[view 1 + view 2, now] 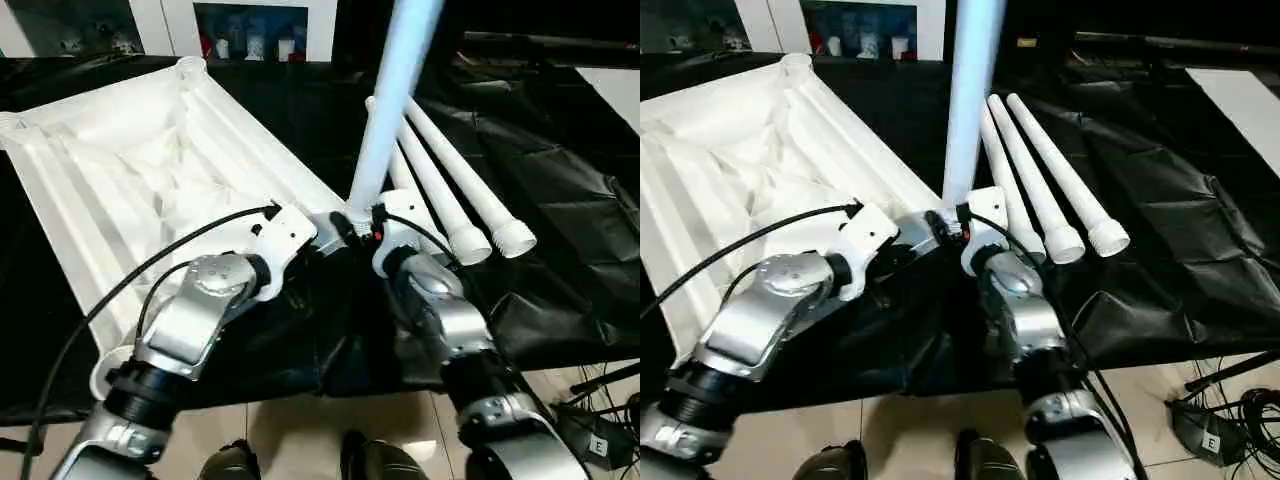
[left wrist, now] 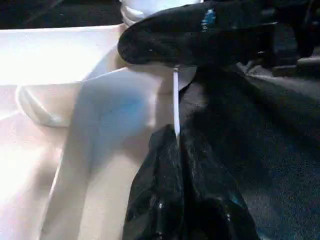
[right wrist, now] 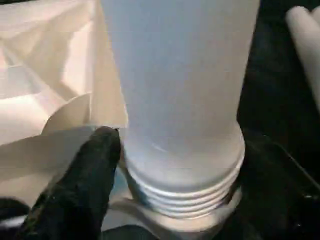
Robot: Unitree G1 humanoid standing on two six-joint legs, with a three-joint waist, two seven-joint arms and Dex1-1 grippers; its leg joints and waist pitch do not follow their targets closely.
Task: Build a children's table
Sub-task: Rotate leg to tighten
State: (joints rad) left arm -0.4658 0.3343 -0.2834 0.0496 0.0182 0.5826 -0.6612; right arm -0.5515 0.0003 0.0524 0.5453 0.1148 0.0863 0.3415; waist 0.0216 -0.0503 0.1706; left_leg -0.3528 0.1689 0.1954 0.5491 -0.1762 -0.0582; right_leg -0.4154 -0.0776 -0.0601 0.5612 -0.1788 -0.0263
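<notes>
The white tabletop (image 1: 120, 170) lies upside down on a black cloth, ribbed underside up. One white leg (image 1: 390, 100) stands upright in its near right corner socket (image 3: 175, 220), with the thread at its base showing. Three more legs (image 1: 450, 190) lie side by side on the cloth to the right. My left gripper (image 2: 176, 132) is shut on the thin rim of the tabletop beside that corner. My right gripper (image 3: 185, 165) straddles the base of the standing leg, with a black finger (image 3: 90, 170) close beside the thread and the jaws standing open.
The black cloth (image 1: 560, 200) covers the work surface and hangs over its near edge. Cables and a stand (image 1: 600, 420) lie on the tiled floor at the right. White shelves (image 1: 250, 30) stand behind the tabletop.
</notes>
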